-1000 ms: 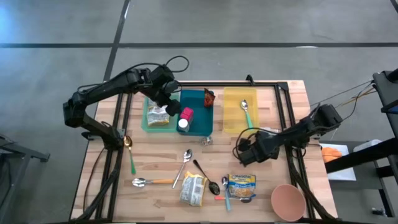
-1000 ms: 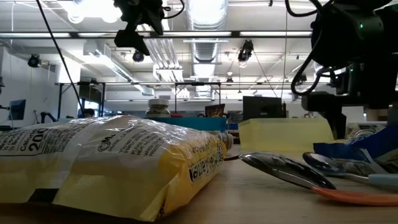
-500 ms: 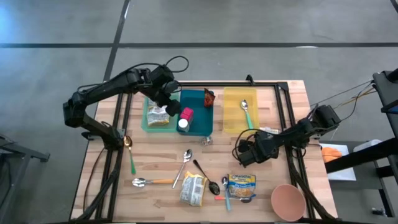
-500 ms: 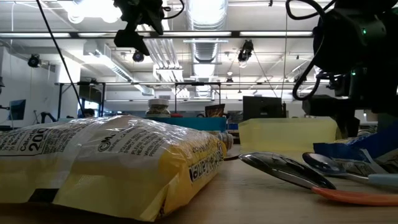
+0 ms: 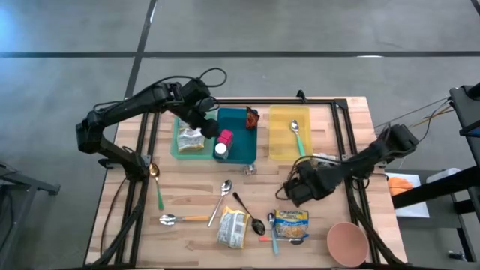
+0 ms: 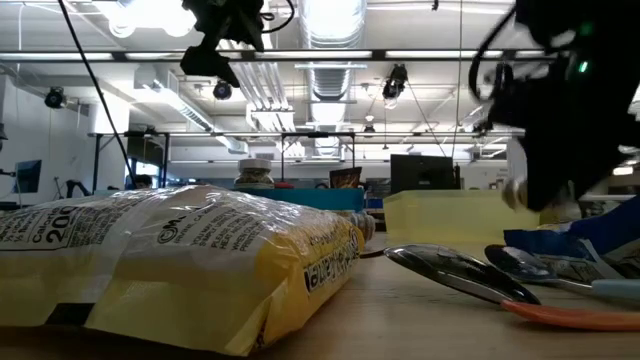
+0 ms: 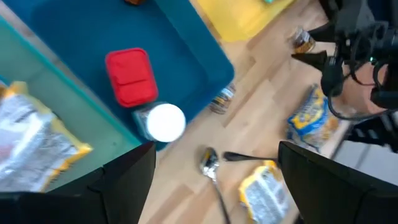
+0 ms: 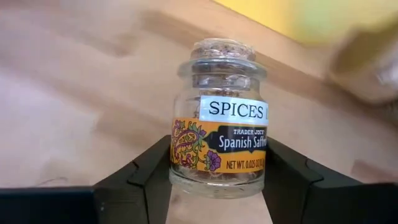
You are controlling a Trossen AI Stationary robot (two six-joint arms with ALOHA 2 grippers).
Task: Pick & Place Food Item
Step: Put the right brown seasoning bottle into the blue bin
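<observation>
change since a second ago: right tool (image 8: 214,186) still near the yellow tray, jaws narrowed from wide onto a spice jar (image 8: 219,121), now clamped on its base, jar upright and lifted above the boards. left tool (image 5: 208,129) unchanged, hovering over the trays with fingers spread wide, holding nothing.

materials and shapes: spice jar, small clear glass, cork stopper, white and orange paper label. tabletop, pale wooden planks. trays, flat plastic rectangles. packets, crinkled foil-like pouches. bowl, smooth round pink.

count: trays, three: green tray (image 5: 180,146), teal tray (image 5: 241,142), yellow tray (image 5: 283,124). packets on the tabletop, two: yellow packet (image 5: 233,227), blue packet (image 5: 291,225). packet in green tray, one. red-capped container (image 7: 131,76) in teal tray, one. pink bowl (image 5: 347,243), one.
</observation>
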